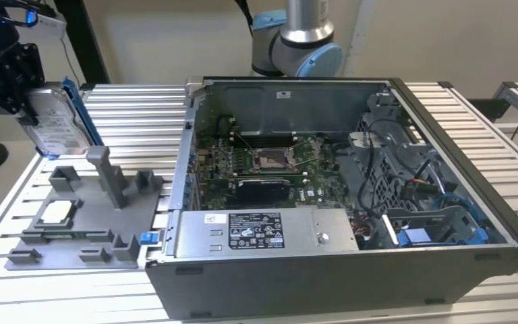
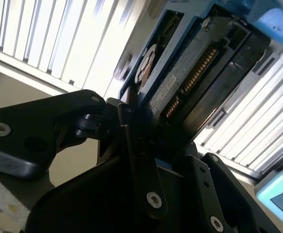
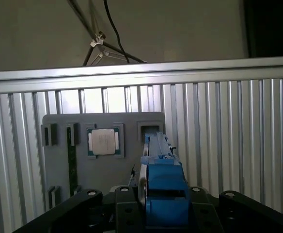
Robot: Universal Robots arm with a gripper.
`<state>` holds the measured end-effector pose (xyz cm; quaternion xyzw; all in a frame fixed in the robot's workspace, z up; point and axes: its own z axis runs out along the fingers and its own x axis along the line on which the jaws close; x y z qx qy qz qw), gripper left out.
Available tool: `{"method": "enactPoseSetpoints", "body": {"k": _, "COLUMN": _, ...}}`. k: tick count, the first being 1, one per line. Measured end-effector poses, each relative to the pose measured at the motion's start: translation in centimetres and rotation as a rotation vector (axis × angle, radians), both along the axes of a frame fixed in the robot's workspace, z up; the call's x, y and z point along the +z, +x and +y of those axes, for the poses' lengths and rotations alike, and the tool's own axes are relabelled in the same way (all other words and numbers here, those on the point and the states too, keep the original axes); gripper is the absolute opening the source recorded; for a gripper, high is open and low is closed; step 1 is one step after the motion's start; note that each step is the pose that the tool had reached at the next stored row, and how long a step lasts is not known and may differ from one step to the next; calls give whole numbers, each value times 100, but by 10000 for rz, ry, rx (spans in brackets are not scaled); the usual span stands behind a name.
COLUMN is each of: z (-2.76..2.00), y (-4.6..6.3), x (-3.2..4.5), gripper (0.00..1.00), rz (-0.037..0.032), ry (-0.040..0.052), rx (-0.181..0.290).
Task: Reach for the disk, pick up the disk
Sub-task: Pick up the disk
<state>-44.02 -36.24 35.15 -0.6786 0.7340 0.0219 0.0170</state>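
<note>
Exterior view: nearest stands the open computer case (image 1: 331, 277), with its grey power-supply box (image 1: 259, 231) against the near wall and the motherboard (image 1: 259, 162) deeper inside. To the exterior view's left of the case, a grey fixture tray (image 1: 88, 229) lies on the slatted metal worktop (image 1: 133, 108). A small square chip (image 1: 56, 211) sits in one of the tray's pockets. Over the tray's far end the black pincer (image 1: 27, 111) is closed on the disk (image 1: 59, 131). The disk hangs on edge just above the tray's far slotted holder, its white label turned toward the camera and its blue frame running down one side. Farthest back is the arm's grey-and-blue joint (image 1: 299, 47). In the second wrist view the black fingers (image 2: 136, 160) clamp the disk (image 2: 190, 73) from both faces, and its connector row is in sight. In the first wrist view the disk (image 3: 163, 187) shows edge-on between the pincer's links, with the chip (image 3: 102, 141) and the tray (image 3: 59, 160) beyond it.
</note>
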Motion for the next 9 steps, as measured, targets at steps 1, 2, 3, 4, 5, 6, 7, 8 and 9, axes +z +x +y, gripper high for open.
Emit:
{"method": "enactPoseSetpoints", "body": {"k": 1, "z": 0, "y": 0, "x": 11, "gripper": 0, "rz": -1, "ry": 0, "rx": 0}}
{"method": "enactPoseSetpoints", "body": {"k": 2, "z": 0, "y": 0, "x": 26, "gripper": 0, "rz": -1, "ry": 0, "rx": 0}}
{"method": "enactPoseSetpoints", "body": {"k": 3, "z": 0, "y": 0, "x": 44, "gripper": 0, "rz": -1, "ry": 0, "rx": 0}}
{"method": "enactPoseSetpoints", "body": {"k": 4, "z": 0, "y": 0, "x": 67, "gripper": 0, "rz": -1, "ry": 0, "rx": 0}}
{"method": "enactPoseSetpoints", "body": {"k": 5, "z": 0, "y": 0, "x": 87, "gripper": 0, "rz": -1, "ry": 0, "rx": 0}}
{"method": "enactPoseSetpoints", "body": {"k": 6, "z": 0, "y": 0, "x": 110, "gripper": 0, "rz": 0, "ry": 0, "rx": 0}}
{"method": "enactPoseSetpoints", "body": {"k": 7, "z": -1, "y": 1, "x": 132, "gripper": 0, "rz": -1, "ry": 0, "rx": 1}}
{"method": "enactPoseSetpoints", "body": {"k": 8, "z": -1, "y": 0, "x": 157, "gripper": 0, "rz": 0, "ry": 0, "rx": 1}}
{"method": "enactPoseSetpoints", "body": {"k": 9, "z": 0, "y": 0, "x": 183, "gripper": 0, "rz": -1, "ry": 0, "rx": 1}}
